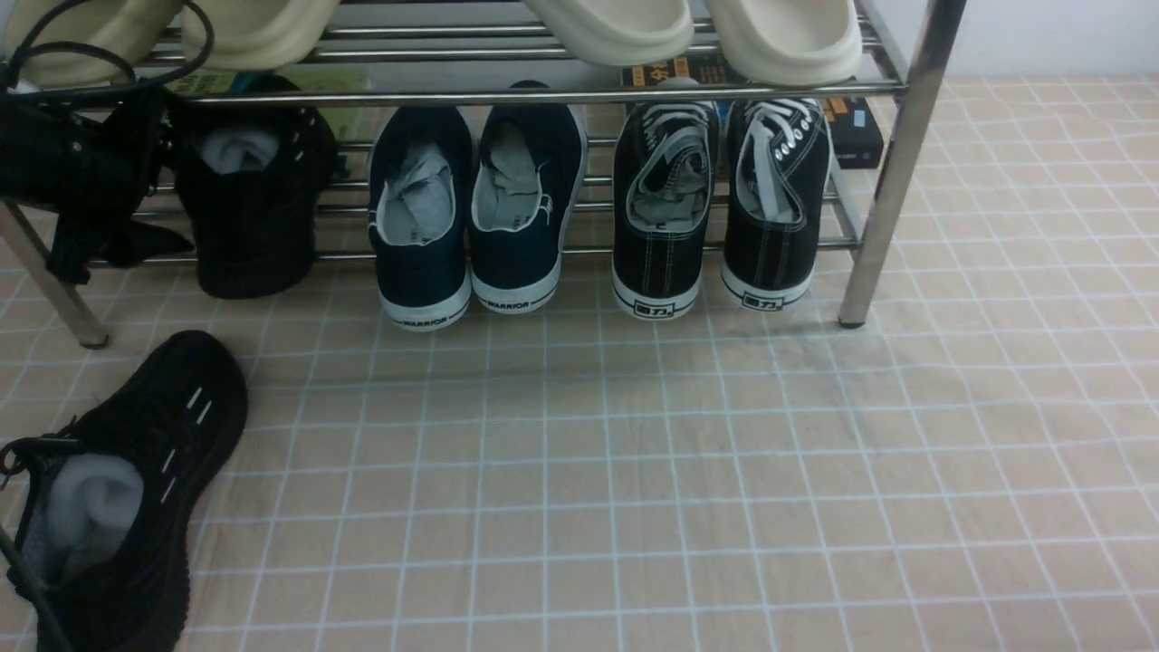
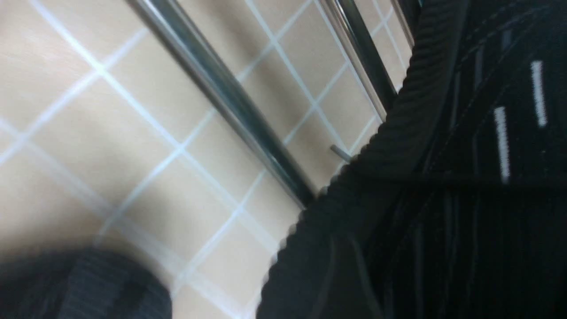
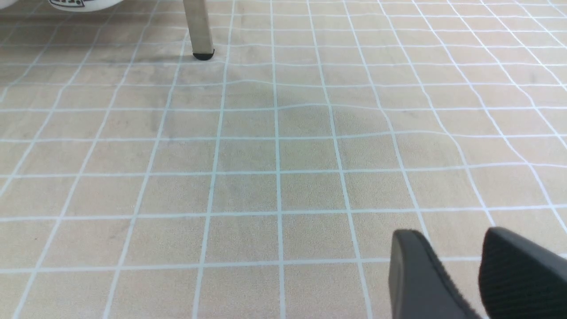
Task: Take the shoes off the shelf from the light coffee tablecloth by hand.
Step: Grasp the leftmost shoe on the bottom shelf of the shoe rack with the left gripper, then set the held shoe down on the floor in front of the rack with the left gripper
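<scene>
One soft, light all-black knit sneaker [image 1: 136,489] lay at seven o'clock on the beige white-gridded tablecloth [image 1: 679,498], its mate [image 1: 249,213] at ten o'clock on the chrome tube shelf [image 1: 543,93] beside the left claw [image 1: 109,208], whose spread I couldn't tell, the right claw [image 3: 480,257] slightly parted, empty; I'd pinch the paper-stuffed heel collar.
</scene>
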### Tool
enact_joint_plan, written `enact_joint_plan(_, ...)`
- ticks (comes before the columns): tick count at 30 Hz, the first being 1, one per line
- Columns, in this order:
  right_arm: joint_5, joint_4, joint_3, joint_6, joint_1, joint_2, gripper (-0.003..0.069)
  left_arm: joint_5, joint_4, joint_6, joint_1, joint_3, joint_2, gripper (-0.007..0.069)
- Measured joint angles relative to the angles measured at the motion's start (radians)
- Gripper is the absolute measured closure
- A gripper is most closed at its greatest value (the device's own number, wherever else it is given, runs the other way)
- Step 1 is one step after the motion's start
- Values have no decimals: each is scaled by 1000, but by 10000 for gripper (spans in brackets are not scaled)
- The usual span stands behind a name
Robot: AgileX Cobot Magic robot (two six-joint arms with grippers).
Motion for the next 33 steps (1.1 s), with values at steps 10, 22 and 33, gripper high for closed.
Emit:
enact_joint_plan(10,0,0,0,0,0,0,421,26,99,11,-31,-8,-20,611)
enact_joint_plan(22,0,0,0,0,0,0,421,304,260,11,-34,-8,-201,614)
enact_joint_plan(33,0,0,0,0,0,0,421,590,326,39,-41,47,-466,613)
